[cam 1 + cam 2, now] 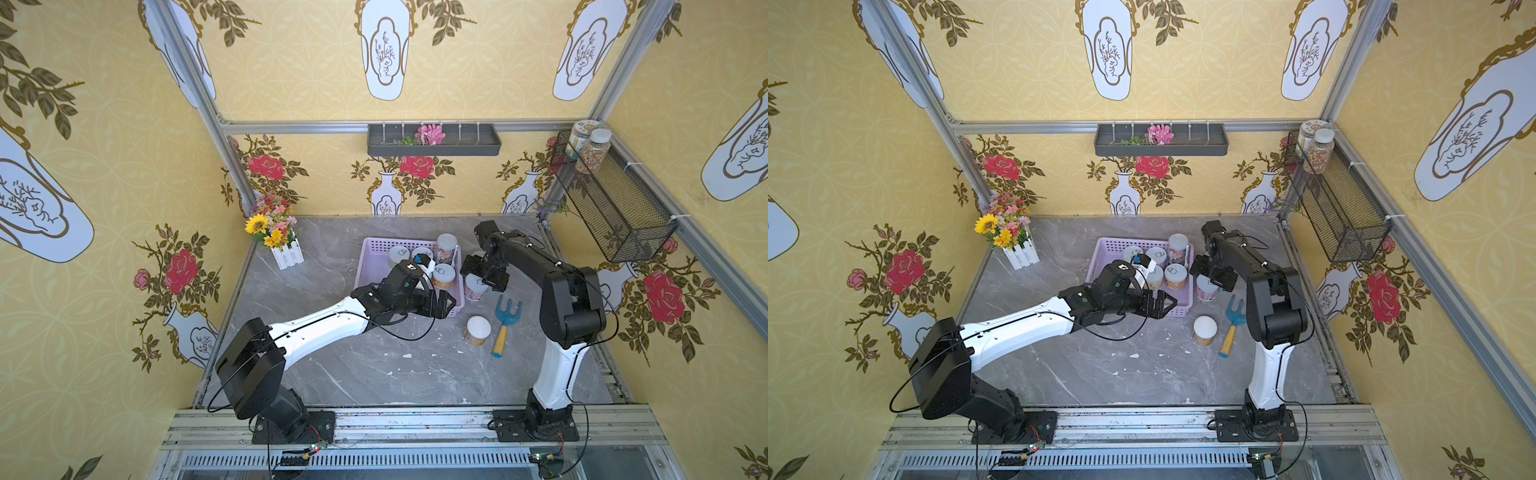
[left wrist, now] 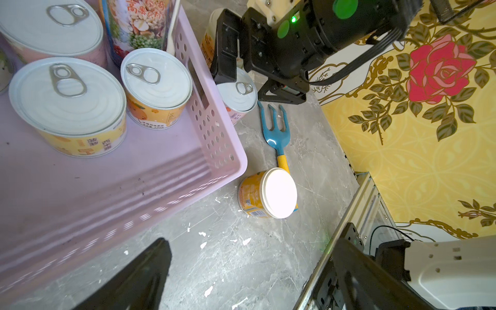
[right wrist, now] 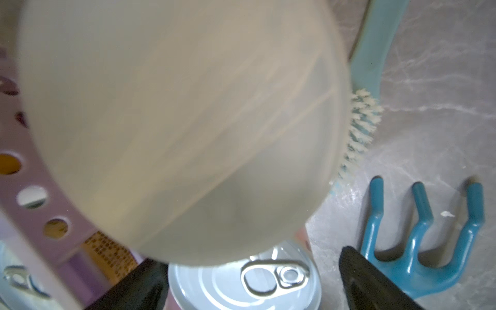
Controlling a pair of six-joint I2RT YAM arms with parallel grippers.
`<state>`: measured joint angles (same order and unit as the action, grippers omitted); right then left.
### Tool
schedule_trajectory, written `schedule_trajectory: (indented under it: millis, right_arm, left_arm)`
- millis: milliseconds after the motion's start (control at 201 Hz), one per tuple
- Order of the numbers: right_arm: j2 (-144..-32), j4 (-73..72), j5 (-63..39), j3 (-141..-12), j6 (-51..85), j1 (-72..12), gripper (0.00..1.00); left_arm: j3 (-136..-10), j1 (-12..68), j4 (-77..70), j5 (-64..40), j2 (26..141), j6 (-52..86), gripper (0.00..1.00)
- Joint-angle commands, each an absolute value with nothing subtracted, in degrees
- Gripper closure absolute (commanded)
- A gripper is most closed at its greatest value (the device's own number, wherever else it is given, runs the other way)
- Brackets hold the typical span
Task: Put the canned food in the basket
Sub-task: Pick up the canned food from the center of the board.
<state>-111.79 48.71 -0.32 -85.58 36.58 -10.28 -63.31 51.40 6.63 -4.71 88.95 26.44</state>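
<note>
Overhead stereo pair, close wrist views

I see a lilac basket (image 1: pixel 374 270) with round perforations. The garden fork (image 1: pixel 506 326) is teal with a yellow handle; the tabletop (image 1: pixel 374 365) is veined grey.

Blurred pale round object (image 3: pixel 174 120), perhaps a can, partly hiding teal brush (image 3: pixel 369 53) head

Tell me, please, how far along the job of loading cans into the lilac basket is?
Done: five cans, the tall one included, stand in the lilac basket. In hand: nothing gripped; the open right pincer straddles the pink can just outside the basket wall; the left pincer hovers open and empty. Left: that can, a yellow can behind the right pincer, and a plain-topped can beside the blue fork.
</note>
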Motion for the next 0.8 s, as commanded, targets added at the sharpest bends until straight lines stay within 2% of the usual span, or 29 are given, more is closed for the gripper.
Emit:
schedule_trajectory:
  millis: [0, 449, 798]
  right_arm:
    - [-111.8, 51.05, -0.99, -86.0, 35.7, -10.77, 0.05]
    - [-112.26, 50.61, -2.57, -86.14, 35.43, -10.79, 0.27]
    - [-97.15, 59.29, 7.98, -84.05, 35.81, -11.72, 0.37]
  left_arm:
    - [-62.62, 51.42, 6.72, -4.74, 88.63, 26.4, 0.0]
    - [-60.51, 51.33, 6.98, -3.86, 86.3, 28.36, 0.0]
    - [-56.18, 48.68, 4.53, -6.33, 81.34, 33.57, 0.0]
